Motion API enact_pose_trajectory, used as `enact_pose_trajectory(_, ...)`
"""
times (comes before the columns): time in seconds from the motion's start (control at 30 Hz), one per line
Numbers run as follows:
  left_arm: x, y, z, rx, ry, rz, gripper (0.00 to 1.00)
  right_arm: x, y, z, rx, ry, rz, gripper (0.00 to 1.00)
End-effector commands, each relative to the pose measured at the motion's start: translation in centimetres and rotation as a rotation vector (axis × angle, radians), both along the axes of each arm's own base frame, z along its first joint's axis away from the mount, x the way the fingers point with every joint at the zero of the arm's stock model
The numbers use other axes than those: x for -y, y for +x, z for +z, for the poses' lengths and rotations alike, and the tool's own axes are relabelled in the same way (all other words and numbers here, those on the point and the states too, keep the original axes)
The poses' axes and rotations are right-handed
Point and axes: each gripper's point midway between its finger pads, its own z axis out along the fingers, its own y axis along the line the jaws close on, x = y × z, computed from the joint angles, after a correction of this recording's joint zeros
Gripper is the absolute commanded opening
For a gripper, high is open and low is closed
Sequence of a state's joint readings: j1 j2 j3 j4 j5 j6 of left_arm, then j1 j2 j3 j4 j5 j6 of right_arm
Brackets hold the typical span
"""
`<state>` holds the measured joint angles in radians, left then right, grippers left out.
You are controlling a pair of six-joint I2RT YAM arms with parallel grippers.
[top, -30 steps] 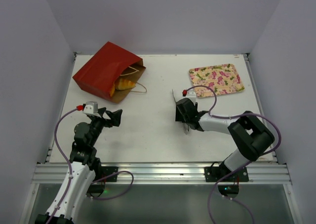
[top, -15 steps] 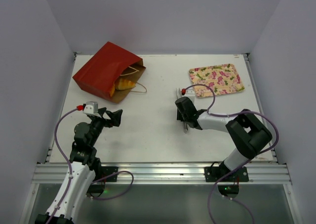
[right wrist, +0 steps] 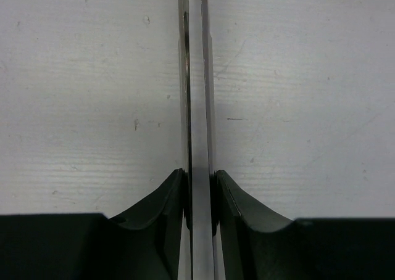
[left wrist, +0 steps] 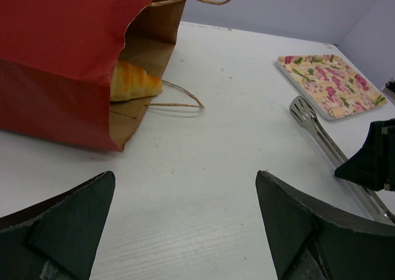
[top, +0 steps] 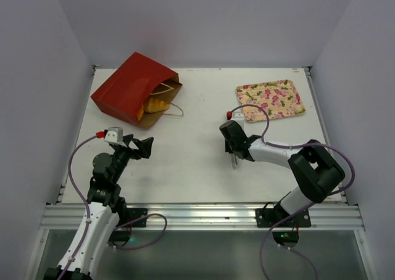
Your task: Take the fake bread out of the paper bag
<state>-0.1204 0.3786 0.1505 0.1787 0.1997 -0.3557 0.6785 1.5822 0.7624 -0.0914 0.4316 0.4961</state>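
White tabletop (top: pixel 185 169), pale walls. From above: paper bag (top: pixel 126 89) lying far left, mouth toward centre, fake bread (top: pixel 155 105) just inside; right gripper (top: pixel 233 145) low over tongs (top: pixel 235 162) mid-table. Left wrist: left gripper (left wrist: pixel 185 230) spread wide, empty, facing the bag mouth. Right wrist: fingers (right wrist: pixel 163 197) pinched on both tong arms. Best lifted level, then steered tips-first past the loop handles (left wrist: pixel 179 104). Counted: one bag, one bread, one tongs, one flowered tray (top: pixel 270 99).

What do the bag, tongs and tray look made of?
Open red paper bag: paper, matte red outside, brown kraft inside, creased.
Long silver metal tongs: likely steel, shiny, reflective edges in the right wrist view.
Pink-flowered rectangular tray: unclear, perhaps plastic or melamine with a printed pattern; smooth rim.
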Motion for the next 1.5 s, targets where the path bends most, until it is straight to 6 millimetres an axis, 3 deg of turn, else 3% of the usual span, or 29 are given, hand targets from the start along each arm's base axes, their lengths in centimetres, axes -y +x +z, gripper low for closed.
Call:
enact_pose_trajectory(0.0, 0.4, 0.0, 1.1, 0.051, -0.001, -0.025, 1.00, 0.1, 1.5, 4.0, 0.085, -0.004, -0.006, 0.26)
enact_pose_trajectory(0.2, 0.5, 0.0, 1.1, 0.051, 0.000, -0.028, 1.00, -1.5, 1.3, 6.7, 0.126, 0.073, 0.082, 0.27)
enact_pose_trajectory(0.43, 0.6, 0.0, 1.1, 0.049, -0.001, -0.033, 1.00, -6.3, 1.0, 10.0, 0.128, 0.239, 0.290, 0.29)
enact_pose_trajectory(0.67, 0.7, -0.1, 1.1, 0.053, 0.000, -0.042, 1.00, -10.2, 0.5, 12.1, 0.088, 0.363, 0.432, 0.35)
enact_pose_trajectory(0.9, 0.5, 0.0, 1.0, 0.046, -0.005, -0.028, 1.00, -11.6, 1.0, 11.3, 0.045, 0.372, 0.472, 0.41)
enact_pose_trajectory(1.17, 0.4, 0.0, 1.0, 0.045, -0.003, -0.022, 1.00, -13.2, 2.0, 11.1, 0.024, 0.390, 0.498, 0.41)
enact_pose_trajectory(1.47, 0.4, 0.0, 1.0, 0.047, -0.003, -0.022, 1.00, -14.5, 3.1, 12.0, 0.039, 0.411, 0.511, 0.41)
